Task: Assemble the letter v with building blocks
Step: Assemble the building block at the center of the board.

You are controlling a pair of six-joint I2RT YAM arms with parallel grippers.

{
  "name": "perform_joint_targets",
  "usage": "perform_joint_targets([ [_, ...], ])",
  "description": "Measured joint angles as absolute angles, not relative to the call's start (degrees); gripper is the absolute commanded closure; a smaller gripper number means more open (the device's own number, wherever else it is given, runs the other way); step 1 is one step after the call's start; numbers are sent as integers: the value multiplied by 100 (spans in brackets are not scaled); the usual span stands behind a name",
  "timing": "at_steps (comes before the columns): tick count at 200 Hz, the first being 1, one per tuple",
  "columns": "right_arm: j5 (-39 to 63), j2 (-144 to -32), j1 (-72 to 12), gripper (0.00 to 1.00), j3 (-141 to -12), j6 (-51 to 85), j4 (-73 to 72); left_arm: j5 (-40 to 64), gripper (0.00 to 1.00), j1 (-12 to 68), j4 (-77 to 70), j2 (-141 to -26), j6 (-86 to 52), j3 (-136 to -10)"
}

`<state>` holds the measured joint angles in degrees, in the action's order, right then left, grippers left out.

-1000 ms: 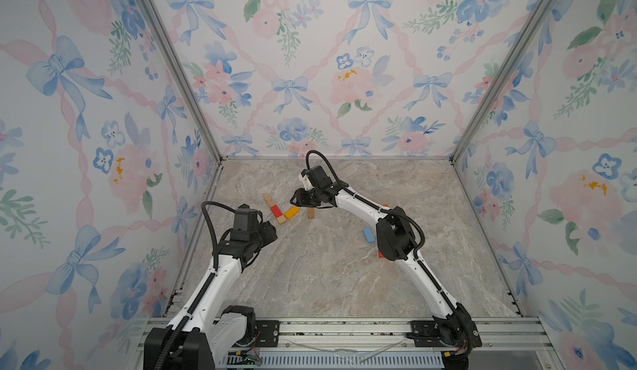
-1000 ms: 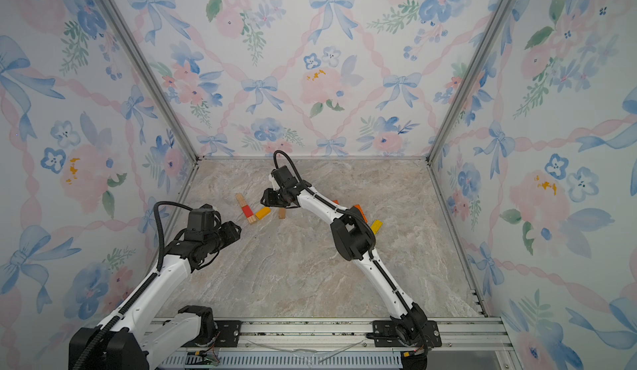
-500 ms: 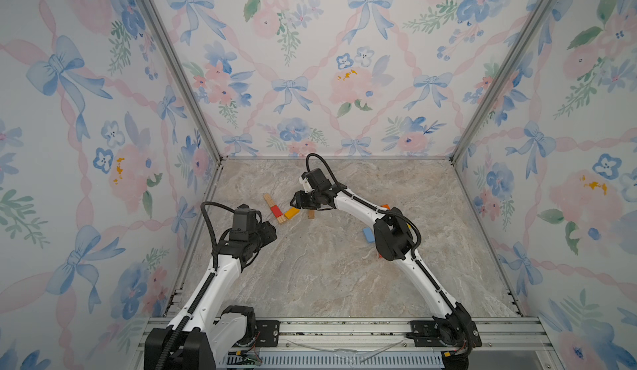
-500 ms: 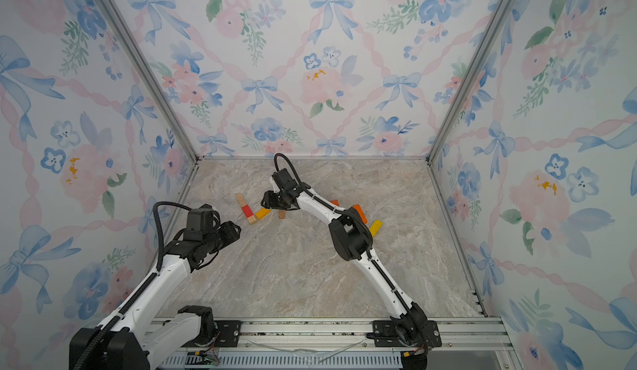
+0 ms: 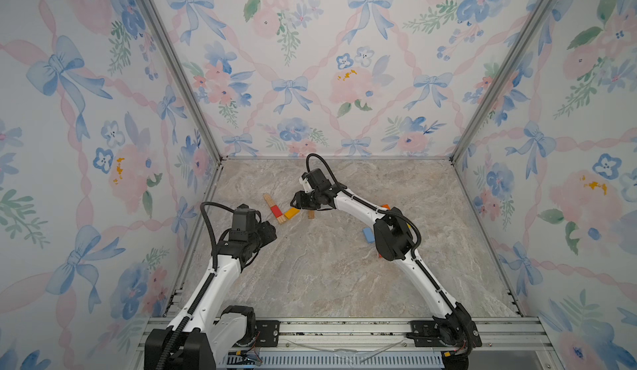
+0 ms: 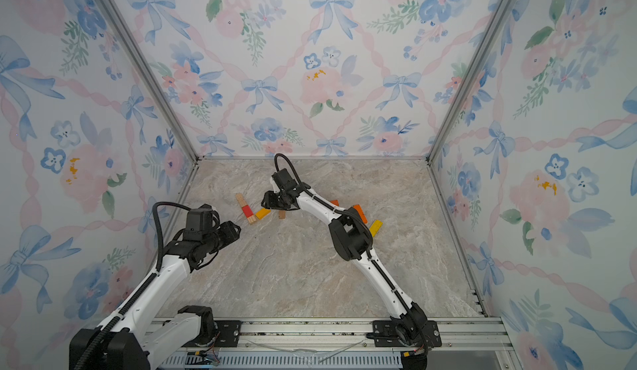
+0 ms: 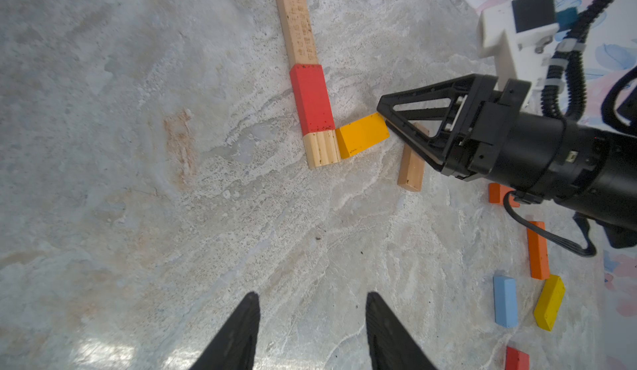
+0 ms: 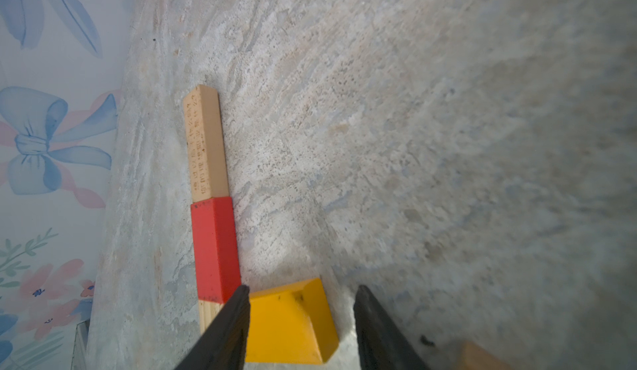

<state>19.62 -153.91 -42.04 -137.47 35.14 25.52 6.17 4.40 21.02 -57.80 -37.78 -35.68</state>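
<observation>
Marble-look bench, floral walls. Laid end to end, touching: long natural bar, red block, short natural piece; this reads as one finished stroke of the V. Off the short piece slants the yellow block, touching it, likely the second stroke's start. It lies between the fingers of the right hand, which stand apart: one finger near its edge, the other clear, no clamp. Just beside that hand lies a brown block, probably next. Idle left hand: fingers apart, empty, well short of the row. Off to the right, by the right hand's arm, spare blocks.
</observation>
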Motion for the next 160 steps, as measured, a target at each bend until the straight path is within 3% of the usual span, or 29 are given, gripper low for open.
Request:
perform_joint_targets([
  [160,2034,-15391,-4211,62,-13747,3514,2644,694,48,392,2104,-5752,-3778,-3544],
])
